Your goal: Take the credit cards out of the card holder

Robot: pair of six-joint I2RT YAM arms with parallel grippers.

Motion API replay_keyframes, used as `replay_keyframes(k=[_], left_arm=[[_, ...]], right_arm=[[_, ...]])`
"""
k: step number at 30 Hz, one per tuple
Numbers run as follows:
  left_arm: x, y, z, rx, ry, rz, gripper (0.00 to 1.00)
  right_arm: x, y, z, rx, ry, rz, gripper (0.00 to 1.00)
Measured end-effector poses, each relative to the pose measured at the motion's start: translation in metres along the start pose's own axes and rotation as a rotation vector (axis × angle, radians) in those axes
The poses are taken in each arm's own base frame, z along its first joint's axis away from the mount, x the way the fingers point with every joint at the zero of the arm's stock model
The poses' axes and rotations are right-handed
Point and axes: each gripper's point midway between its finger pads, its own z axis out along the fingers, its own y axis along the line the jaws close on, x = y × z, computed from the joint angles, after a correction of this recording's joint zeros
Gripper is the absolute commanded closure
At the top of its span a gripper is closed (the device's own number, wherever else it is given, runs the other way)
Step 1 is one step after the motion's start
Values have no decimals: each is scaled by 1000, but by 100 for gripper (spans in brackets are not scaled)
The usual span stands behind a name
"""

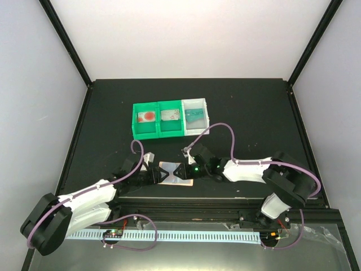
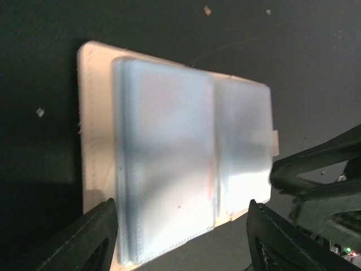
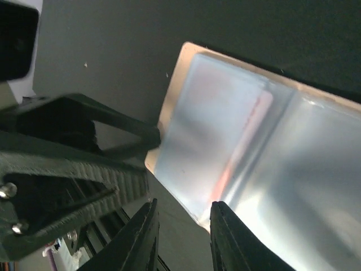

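On the black table boxed by white walls, the card holder lies open between both arms, the left gripper spread wide over its edge, the right gripper with fingers nearly together near its middle, though I cannot tell whether it pinches.

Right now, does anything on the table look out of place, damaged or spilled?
Nothing looks damaged or spilled. The card holder lies open and flat on the table, and the three-compartment tray sits upright at the back. Only a few pale specks dot the table beside the holder.
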Motion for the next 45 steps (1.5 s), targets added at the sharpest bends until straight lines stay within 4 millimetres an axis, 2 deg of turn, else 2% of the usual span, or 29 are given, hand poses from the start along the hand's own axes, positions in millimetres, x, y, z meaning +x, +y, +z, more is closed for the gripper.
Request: replay_keyframes(k=[2, 5, 11, 13, 16, 28, 45], left_arm=[[5, 6, 0, 0, 4, -19, 34], [4, 4, -1, 20, -4, -27, 34], [5, 0, -2, 45, 0, -29, 34], [6, 0, -3, 50, -1, -30, 34], [8, 0, -2, 55, 5, -38, 34], [1, -13, -10, 108, -35, -27, 32], [-1, -4, -6, 81, -32, -36, 30]], right_arm=[[-4, 4, 2, -6, -4, -1, 74], [-9, 5, 10, -1, 0, 2, 74], [-1, -9, 26, 39, 40, 26, 74], [2, -14, 30, 52, 55, 34, 78], [4, -18, 32, 61, 64, 35, 85], [6, -23, 36, 84, 78, 22, 96], [5, -24, 37, 84, 75, 15, 96]])
